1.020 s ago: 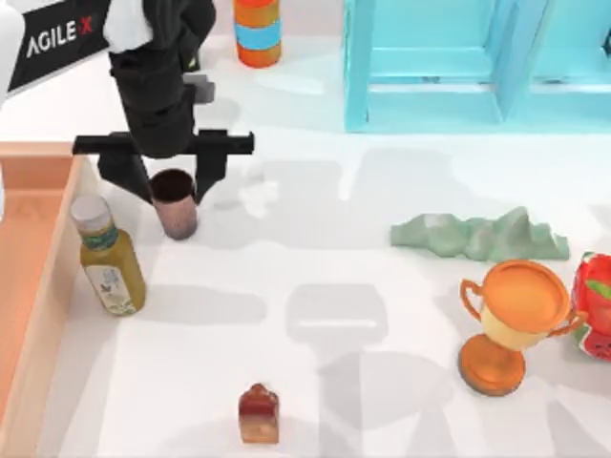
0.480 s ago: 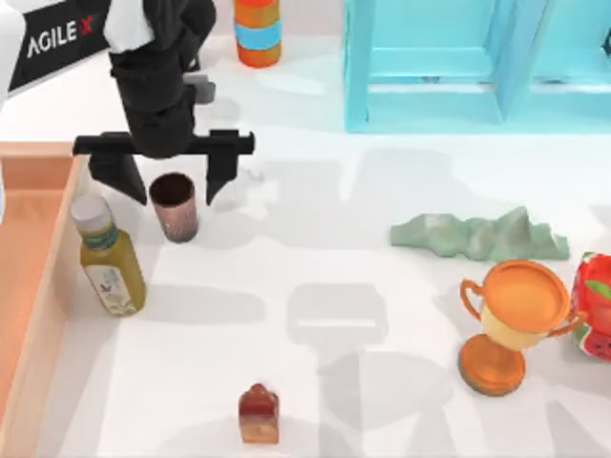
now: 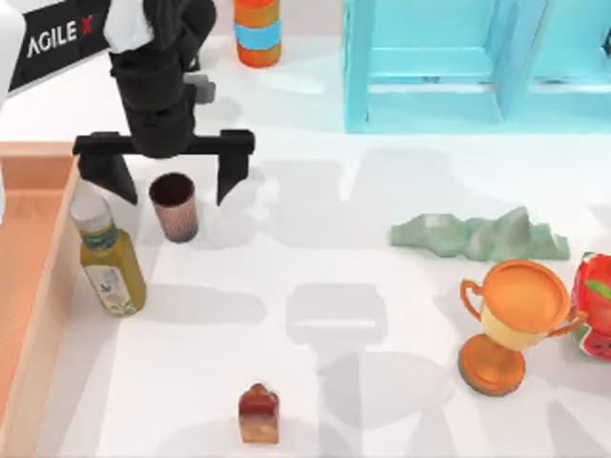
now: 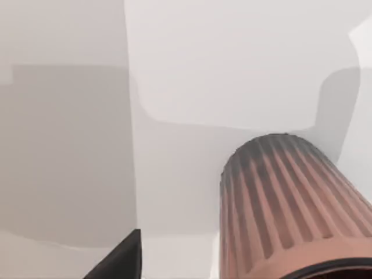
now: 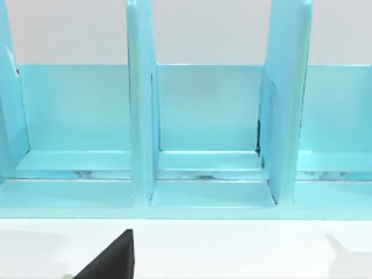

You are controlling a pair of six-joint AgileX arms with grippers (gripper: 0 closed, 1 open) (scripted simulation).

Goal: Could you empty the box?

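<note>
Left hand (image 3: 164, 176) is hanging above the far-left part of the white counter (image 3: 315, 286), its fingers spread wide apart, one on each side of a ribbed brown cup (image 3: 175, 205) without touching it. That cup is standing upright on the counter, and the left wrist view is looking down its ribbed side (image 4: 290, 203) with one dark fingertip (image 4: 119, 261) well apart from it. Just beside the cup, a yellow bottle (image 3: 107, 258) is standing against the outer wall of the box (image 3: 43, 286), which is sitting at the counter's left edge, its orange-tan floor showing bare. A turquoise shelf (image 3: 458, 67) is lining the far side, with a striped can (image 3: 257, 31) left of it. A green ridge (image 3: 473, 237), a trophy (image 3: 506, 320) and a red carton (image 3: 594, 305) are sitting on the right, a small brown block (image 3: 259, 414) at the near edge. The right wrist view is facing the shelf (image 5: 203, 128); whether the right hand is apart or together, I cannot tell.
</note>
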